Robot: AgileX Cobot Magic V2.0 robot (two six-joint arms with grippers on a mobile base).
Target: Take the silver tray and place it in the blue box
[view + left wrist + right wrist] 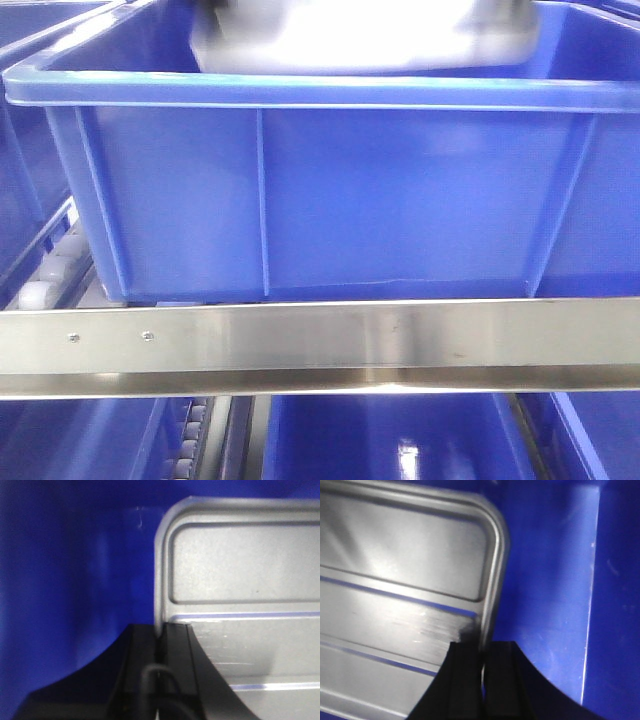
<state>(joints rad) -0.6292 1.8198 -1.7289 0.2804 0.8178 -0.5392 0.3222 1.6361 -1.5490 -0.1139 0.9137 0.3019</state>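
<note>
The silver tray [360, 35] shows blurred above the rim of the blue box [330, 200] at the top of the front view. In the left wrist view my left gripper [161, 630] is shut on the tray's [240, 565] left rim, with the box's blue inside [70, 580] behind it. In the right wrist view my right gripper [482, 647] is shut on the tray's [405, 570] right rim, with the box's blue wall [555, 580] beside it. The tray's long ridges show in both wrist views. The grippers themselves are hidden in the front view.
A shiny metal rail [320, 340] of the rack runs across in front of the box. More blue crates stand to the left [25, 150] and on the level below [400, 440]. White rollers [50, 270] line the shelf at the left.
</note>
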